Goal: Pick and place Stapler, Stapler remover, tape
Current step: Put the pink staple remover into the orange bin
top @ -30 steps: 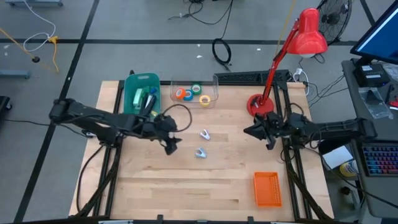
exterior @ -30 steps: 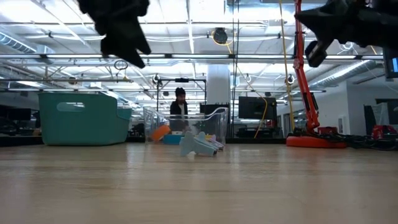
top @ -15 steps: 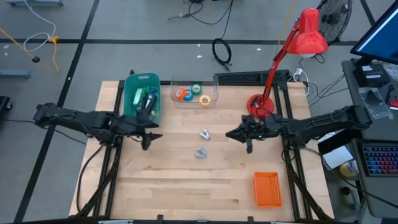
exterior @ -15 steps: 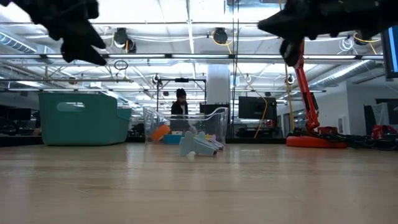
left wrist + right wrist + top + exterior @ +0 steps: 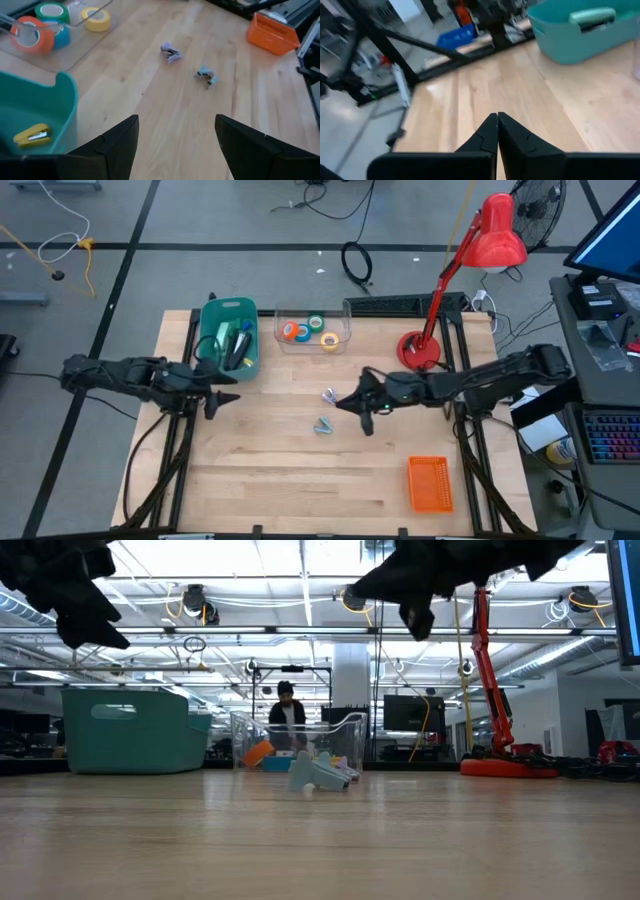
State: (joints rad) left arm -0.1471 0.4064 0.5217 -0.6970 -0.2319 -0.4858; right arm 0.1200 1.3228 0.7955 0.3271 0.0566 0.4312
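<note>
Right gripper (image 5: 352, 407) shut beside staple removers (image 5: 323, 425) — lamp (image 5: 497, 232) behind.

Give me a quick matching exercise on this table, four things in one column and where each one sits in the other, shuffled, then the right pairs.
Things:
1. orange ring-shaped tape roll
2. yellow stapler
3. flat orange plastic basket
4. red desk lamp

Places:
A. inside the teal plastic bin
B. base on the table's far right corner
C. inside the clear plastic tray
D. on the wood near the front right edge

Pairs: 1-C, 2-A, 3-D, 4-B
</note>
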